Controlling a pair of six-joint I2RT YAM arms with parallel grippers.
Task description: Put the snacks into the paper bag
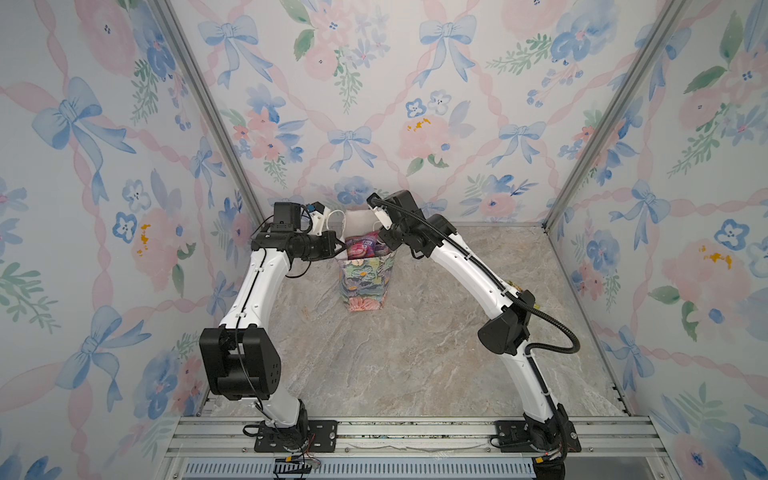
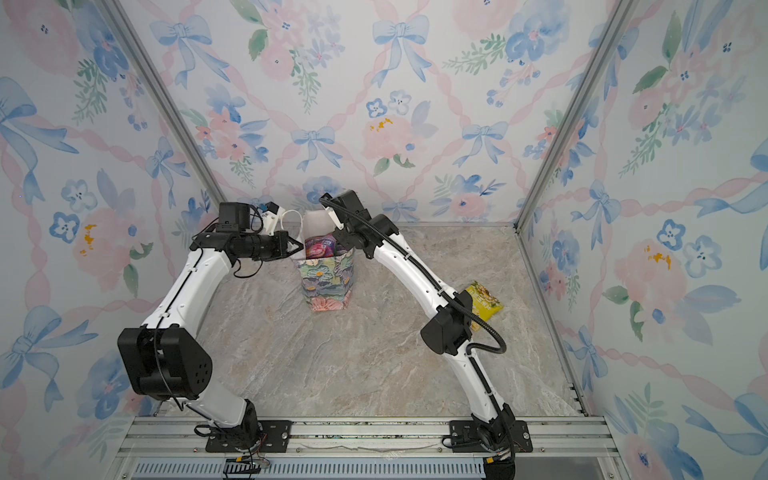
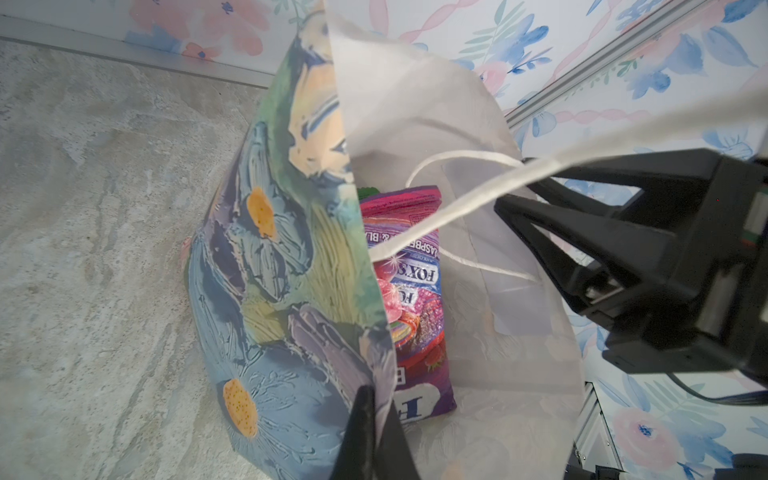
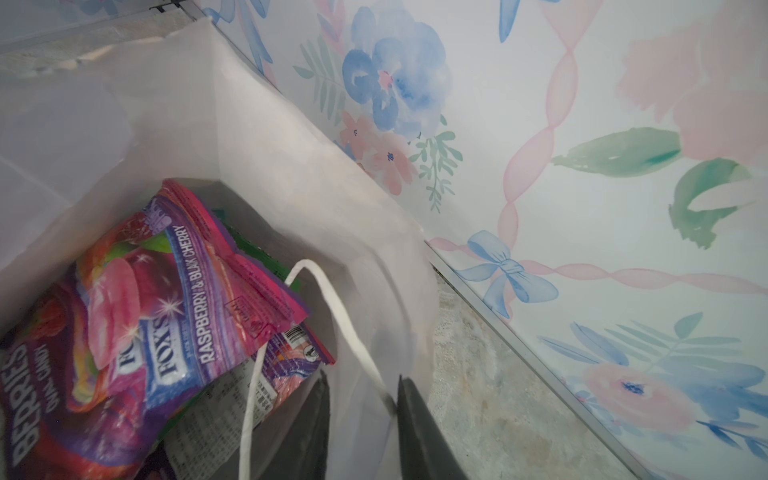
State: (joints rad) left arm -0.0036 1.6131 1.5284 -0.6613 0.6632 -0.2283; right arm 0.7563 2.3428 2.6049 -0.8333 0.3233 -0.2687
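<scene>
Paper bag (image 1: 365,286) stands upright on the marble table (image 1: 415,353) near the back wall, purple packet (image 4: 166,299) topmost inside. Left gripper (image 1: 340,250) is clamped on its left rim. Right gripper (image 4: 360,382) straddles the right wall; you can't tell if it pinches. Yellow packet (image 2: 486,301) lies flat by your right arm (image 2: 415,270), well apart from the bag. That arm is nearer, with bare table between.

The right arm's elbow (image 2: 451,328) covers a corner of the yellow packet (image 2: 486,301). Inside the paper bag (image 4: 249,137) the purple packet (image 4: 137,316) buries the rest — I get only a green edge (image 4: 257,257), a white label and another purple packet's corner. Both fingers of the right gripper (image 4: 361,376) are in plain view.
</scene>
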